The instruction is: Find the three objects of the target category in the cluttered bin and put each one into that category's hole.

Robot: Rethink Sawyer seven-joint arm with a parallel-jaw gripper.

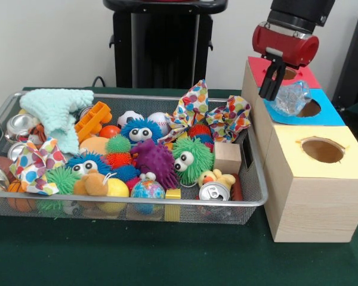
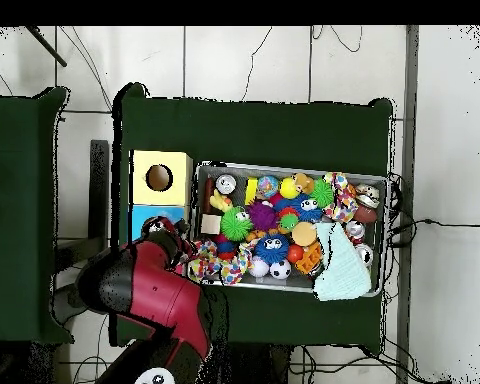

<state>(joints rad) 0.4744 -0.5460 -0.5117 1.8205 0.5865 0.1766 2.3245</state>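
My gripper (image 1: 273, 89) hangs over the blue section (image 1: 331, 110) of the wooden sorting box, just left of the blue hole (image 1: 310, 108). A crumpled clear plastic piece (image 1: 291, 98) sits right against the gripper's tip, above the blue top beside the hole. Whether it is held or resting I cannot tell. The red hole (image 1: 291, 74) lies behind the gripper and the yellow hole (image 1: 322, 150) in front. In the overhead view the red arm (image 2: 159, 290) covers most of the blue section (image 2: 142, 216). The yellow section (image 2: 176, 163) shows fully.
The wire bin (image 1: 259, 196) left of the box is packed with fuzzy googly-eyed toys, spiky balls, a baseball (image 1: 159, 120), soda cans (image 1: 215, 192), a wooden block (image 1: 227, 157), a teal knit cloth (image 1: 59, 110) and polka-dot cloths (image 1: 227, 119). Green cloth covers the table (image 1: 167, 256).
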